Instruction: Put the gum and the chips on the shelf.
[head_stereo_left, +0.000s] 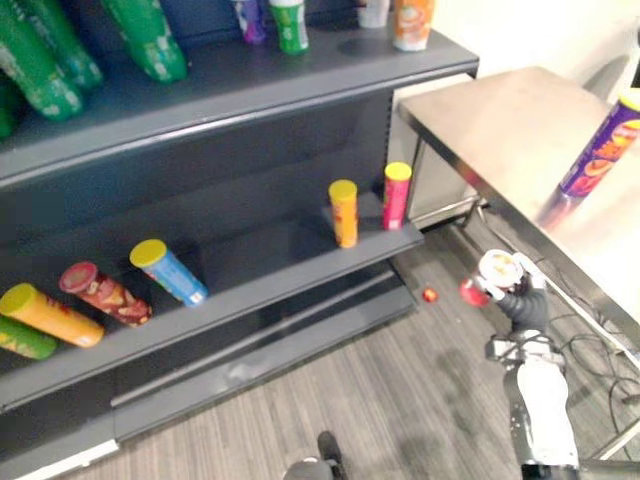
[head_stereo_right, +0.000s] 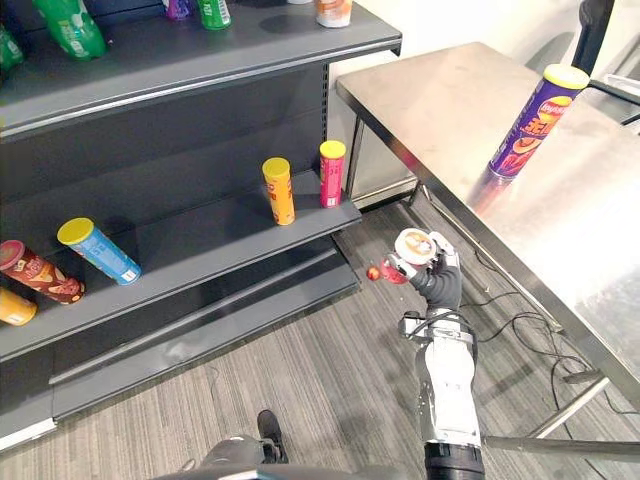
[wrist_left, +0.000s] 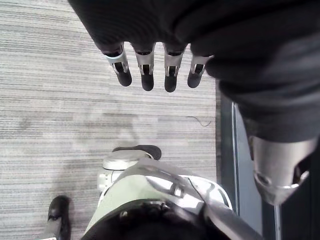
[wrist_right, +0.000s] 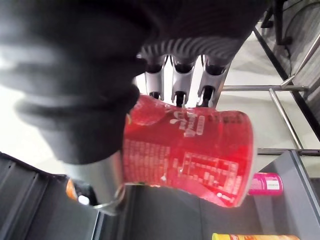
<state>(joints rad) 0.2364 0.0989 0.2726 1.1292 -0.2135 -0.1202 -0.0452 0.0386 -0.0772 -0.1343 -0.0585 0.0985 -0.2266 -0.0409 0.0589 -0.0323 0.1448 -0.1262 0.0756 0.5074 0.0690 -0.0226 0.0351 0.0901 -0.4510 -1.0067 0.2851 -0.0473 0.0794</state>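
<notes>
**Left eye view:** Finds the right hand at 4 o'clock, over the floor, wrapped round the gum tub, white lid toward the camera. Places the chips can at 2 o'clock, upright on the steel table, untouched. Notes an orange can and a pink can on the middle shelf.

**Right eye view:** Confirms the same. Cannot identify a small red item at the tub's 9 o'clock.

**Left wrist view:** Records the left hand with fingers straight, holding nothing, above the floor.

**Right wrist view:** Shows fingers and thumb curled round the red tub body. Judges two risks:
- a slip of the smooth tub from this sideways grip;
- a knock against the shelf's cans on approach.

Cannot see the lid here, and catches the orange can cut off at the edge.
</notes>
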